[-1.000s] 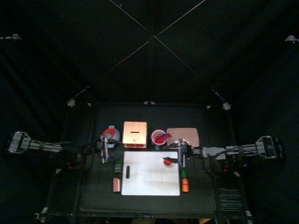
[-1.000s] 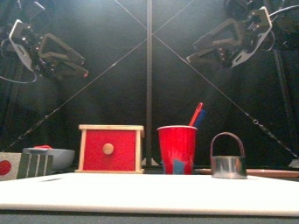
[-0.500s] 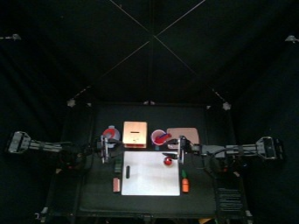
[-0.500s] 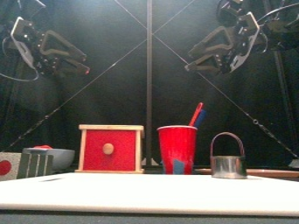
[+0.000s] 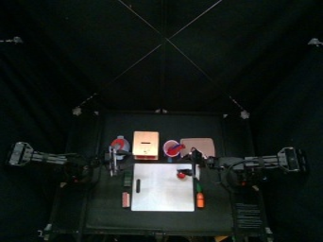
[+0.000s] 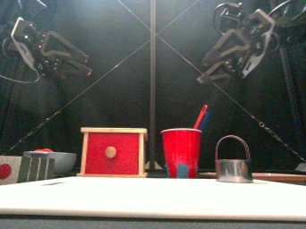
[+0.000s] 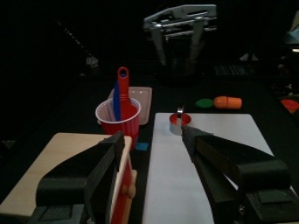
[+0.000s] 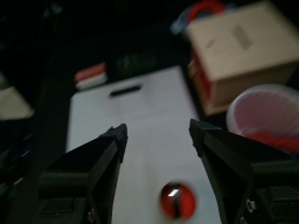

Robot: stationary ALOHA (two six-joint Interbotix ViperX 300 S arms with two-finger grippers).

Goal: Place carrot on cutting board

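**Ben:** Over on the left, the left hand [image 7: 155, 144] hangs wide open and empty. The big flat white cutting board [image 5: 164, 189] lies on the black desk [image 5: 104, 213].

**Mia:** The slim bright-orange carrot [image 5: 199, 200] lies just off the board's right edge. The right hand [image 8: 156, 131], open too, might grab the small metal cup [image 5: 183, 174] under it instead.

Red cup [image 6: 182, 152] w/ utensil [image 6: 201, 116] – beside wood box [image 6: 114, 151], metal cup [image 6: 233, 161] at right.

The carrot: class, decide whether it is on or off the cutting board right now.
Off. In the top view the carrot lies on the dark table just beside the right edge of the white cutting board.
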